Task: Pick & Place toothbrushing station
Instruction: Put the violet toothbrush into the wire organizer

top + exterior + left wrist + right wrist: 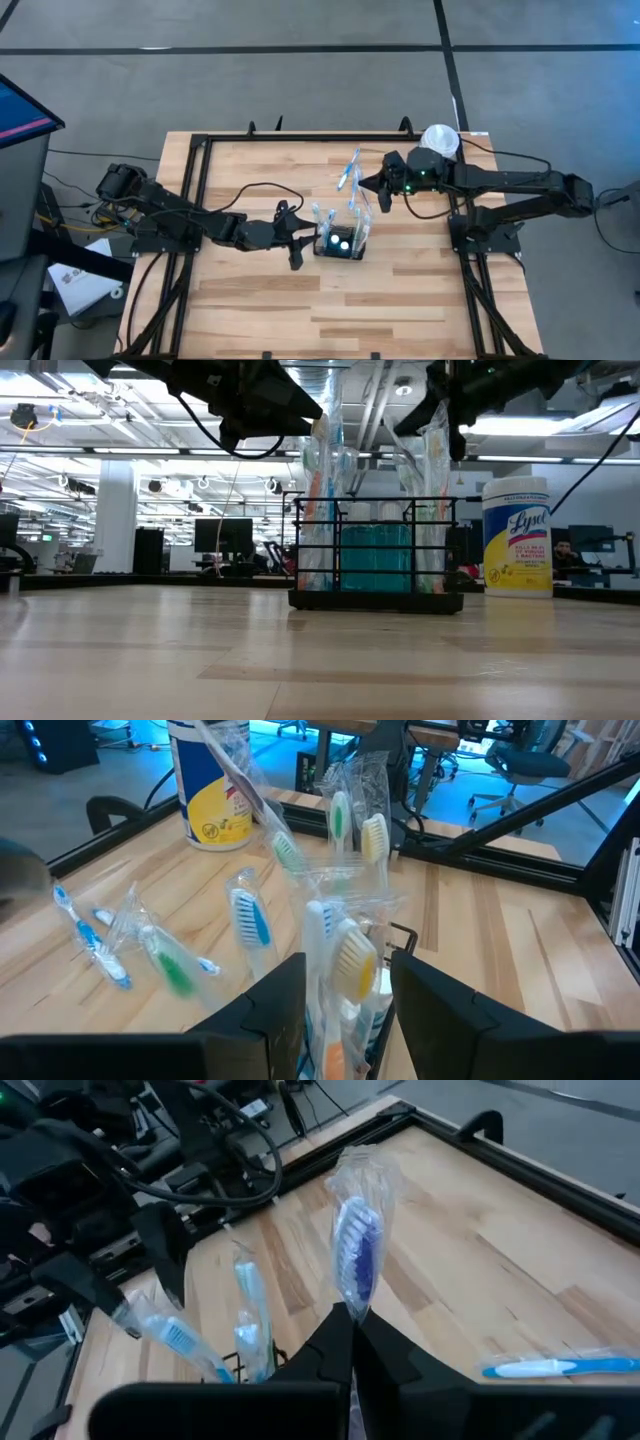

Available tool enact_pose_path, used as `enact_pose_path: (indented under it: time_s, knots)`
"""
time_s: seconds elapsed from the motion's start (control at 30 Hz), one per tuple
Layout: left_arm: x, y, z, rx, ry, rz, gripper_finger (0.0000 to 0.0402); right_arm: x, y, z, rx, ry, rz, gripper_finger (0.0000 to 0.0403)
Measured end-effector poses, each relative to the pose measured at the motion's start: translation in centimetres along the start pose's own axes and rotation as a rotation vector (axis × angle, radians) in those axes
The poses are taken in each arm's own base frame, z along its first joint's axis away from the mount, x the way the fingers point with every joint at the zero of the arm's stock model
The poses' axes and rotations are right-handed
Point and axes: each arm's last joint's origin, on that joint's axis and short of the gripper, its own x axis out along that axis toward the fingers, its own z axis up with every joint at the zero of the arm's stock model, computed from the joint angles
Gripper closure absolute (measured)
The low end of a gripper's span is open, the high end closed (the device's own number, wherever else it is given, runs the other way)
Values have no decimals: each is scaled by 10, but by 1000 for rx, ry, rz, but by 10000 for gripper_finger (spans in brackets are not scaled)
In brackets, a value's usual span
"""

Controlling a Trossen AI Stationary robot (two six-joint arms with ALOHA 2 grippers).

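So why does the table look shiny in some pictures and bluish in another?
Low view: ceiling lights bounce off the table, and the room behind glows bright. Left wrist view: a blue cast tints the canister and far corner. High view: even light, faint shadows.

Small black wire-frame toothbrushing station (pixel 341 243) mid wooden worktop (pixel 400 300), wrapped toothbrushes (pixel 362 215) standing in it; white-and-yellow wipes canister (pixel 439 139) at far-right corner.
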Motion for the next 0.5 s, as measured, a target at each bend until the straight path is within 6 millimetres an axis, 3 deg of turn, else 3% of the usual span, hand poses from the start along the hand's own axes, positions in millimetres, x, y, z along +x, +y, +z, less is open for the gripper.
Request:
enact_pose_path:
  time_s: [0.5]
  knots:
    - [0,0,0,0,1,0,261,-1,31,-5,-66,-33,141,403]
